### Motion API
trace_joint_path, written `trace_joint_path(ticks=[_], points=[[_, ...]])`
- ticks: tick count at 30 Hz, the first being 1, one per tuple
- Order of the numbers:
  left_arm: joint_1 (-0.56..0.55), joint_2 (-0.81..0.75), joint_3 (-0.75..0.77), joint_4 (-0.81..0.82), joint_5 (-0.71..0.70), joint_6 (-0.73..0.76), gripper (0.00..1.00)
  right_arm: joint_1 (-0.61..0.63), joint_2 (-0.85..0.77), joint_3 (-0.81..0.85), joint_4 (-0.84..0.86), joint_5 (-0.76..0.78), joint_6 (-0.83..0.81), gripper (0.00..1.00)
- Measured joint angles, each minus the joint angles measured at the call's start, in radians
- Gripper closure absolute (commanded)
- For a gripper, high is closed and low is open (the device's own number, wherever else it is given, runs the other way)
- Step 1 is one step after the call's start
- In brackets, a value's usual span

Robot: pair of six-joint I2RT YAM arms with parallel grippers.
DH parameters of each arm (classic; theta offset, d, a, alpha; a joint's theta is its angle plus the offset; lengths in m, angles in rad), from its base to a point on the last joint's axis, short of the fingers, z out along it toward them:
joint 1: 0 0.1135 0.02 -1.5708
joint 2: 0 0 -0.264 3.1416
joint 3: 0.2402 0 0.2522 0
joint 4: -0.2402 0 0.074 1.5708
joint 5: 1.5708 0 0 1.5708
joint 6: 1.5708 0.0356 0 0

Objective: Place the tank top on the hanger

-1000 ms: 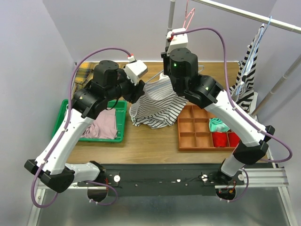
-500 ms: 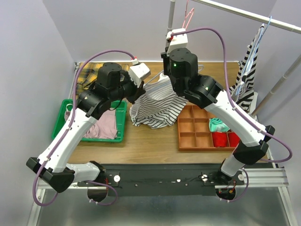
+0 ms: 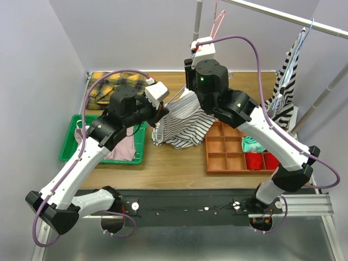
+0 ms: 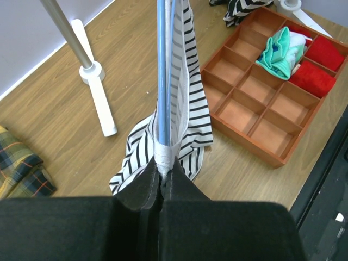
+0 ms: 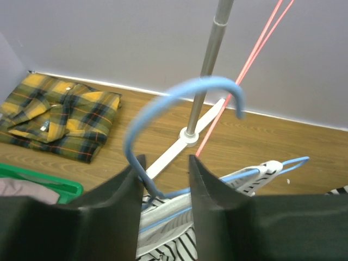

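The tank top (image 3: 182, 124), white with thin dark stripes, hangs in folds over the table between both arms. The light-blue hanger (image 4: 162, 70) runs up through it. My left gripper (image 4: 162, 173) is shut on a white strap of the tank top (image 4: 191, 103), pinching it against the hanger's wire. In the right wrist view the hanger's hook (image 5: 163, 98) arches above my right gripper (image 5: 166, 159). Its jaws stand apart, with the hook's neck resting against the left finger (image 5: 133, 179). Striped cloth (image 5: 174, 239) and blue wire lie below the gap.
A green bin (image 3: 70, 142) holding pink cloth sits at the left. A yellow plaid shirt (image 3: 111, 84) lies at the back left. An orange divided tray (image 3: 217, 147) is at the right. A rack pole with a white foot (image 4: 95, 73), a pink hanger (image 3: 218, 19) and a bold-striped garment (image 3: 285, 87) are behind.
My left gripper has closed on the strap and hanger wire and shifted slightly. The right gripper's jaws have come apart off the hanger's hook.
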Motion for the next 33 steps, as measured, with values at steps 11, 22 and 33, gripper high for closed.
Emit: trace_joint_path(ticks=[11, 22, 33], points=[[0.0, -0.035, -0.025, 0.058, -0.051, -0.058, 1.0, 0.0, -0.104, -0.072, 0.04, -0.071, 0.041, 0.0], [-0.002, -0.016, 0.016, 0.047, -0.115, -0.076, 1.0, 0.0, -0.296, -0.263, 0.076, -0.124, 0.144, 0.0], [-0.009, 0.076, 0.177, 0.023, -0.232, -0.113, 1.0, 0.0, -0.57, -0.519, 0.133, -0.093, 0.266, 0.0]])
